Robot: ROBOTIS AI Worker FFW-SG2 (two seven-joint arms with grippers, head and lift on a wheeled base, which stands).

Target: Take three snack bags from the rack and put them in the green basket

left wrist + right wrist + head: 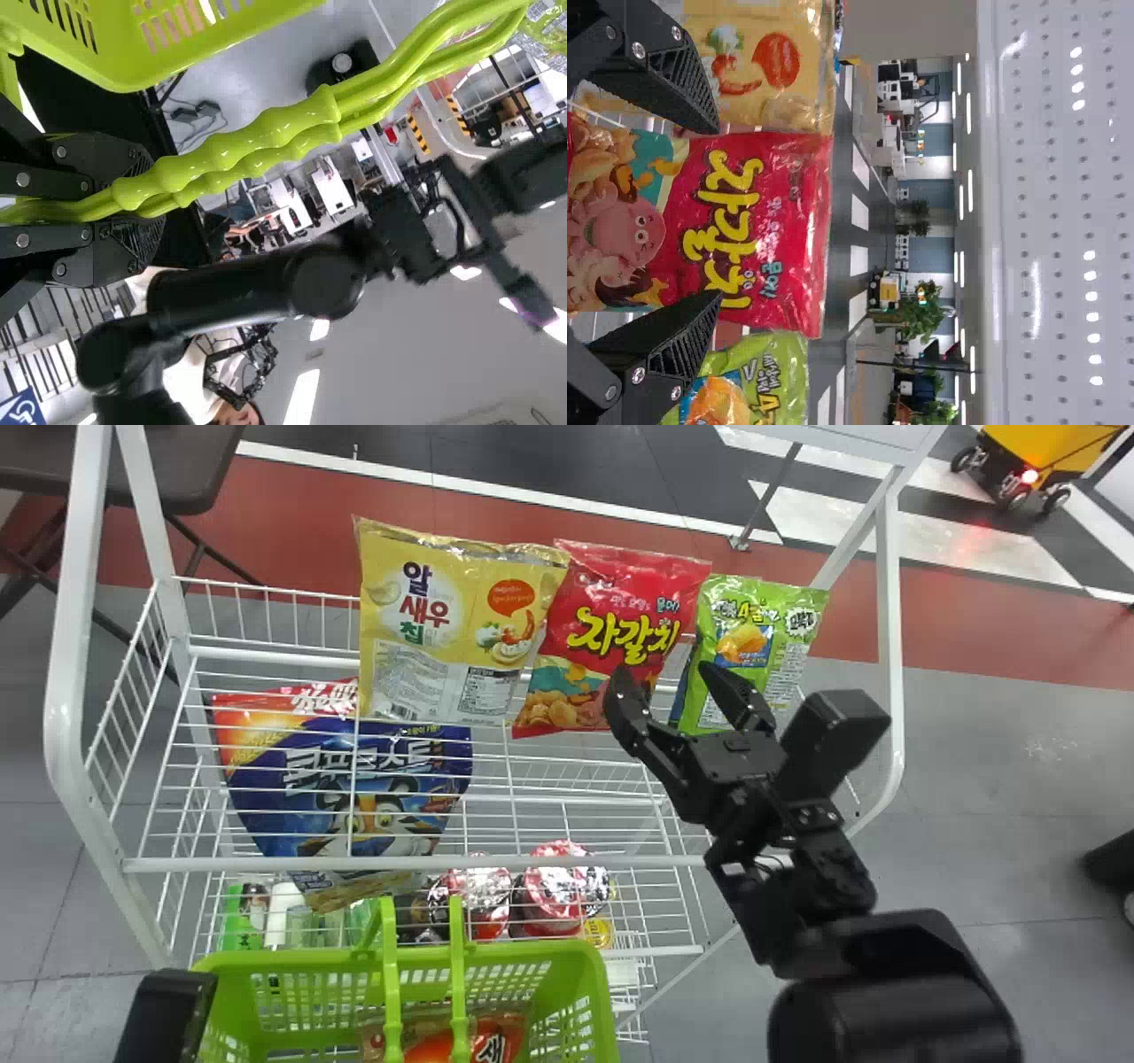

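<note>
black right end effector [664,670] is hovering nearest, fingers apart, and the shiny red snack bag [766,221] is standing upright on the white wire rack [416,863], straight ahead between them; left end effector [133,209] is gripping the green plastic basket [532,954] by its handles [252,146]

The yellow bag [452,629] and green bag [797,642] crowd the red bag [611,615], its front open.

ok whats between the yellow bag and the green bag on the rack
The red snack bag sits between the yellow bag and the green bag, as the head view and right wrist view both show.
</note>
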